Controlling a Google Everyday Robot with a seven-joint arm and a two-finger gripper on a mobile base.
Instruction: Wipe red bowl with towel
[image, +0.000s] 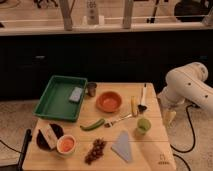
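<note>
- red bowl (109, 101), the wide shallow round orange-red one, sits upright around the middle of the light wooden desk (155, 150). Nothing seems to touch it.
- flat folded pale grey-blue towel (123, 146) lies in front of the red bowl and a bit to its right in the view, well apart from it.
- hand (169, 117) hangs tip-down from the chunky white robot arm (187, 85), off to the right of the red bowl at the desk's edge and well apart from it. Honestly can't tell if it's spread or pressed together.
- green plastic tray (60, 97) sits left of the red bowl, with a small grey-blue sponge block (76, 94) inside on the bowl's side.
- small metal cup (91, 89) stands between tray and red bowl, just beside the bowl.
- right of the red bowl: a yellow stick-shaped thing (133, 106) and a dark-headed utensil (143, 97) with a pale handle.
- in front of the red bowl: a long green vegetable (92, 124), a silver fork (117, 120) and a light green cup (143, 125).
- further front-left of the red bowl: a small pale-rimmed bowl (66, 144) with orange inside, and a dark grape bunch (96, 150).
</note>
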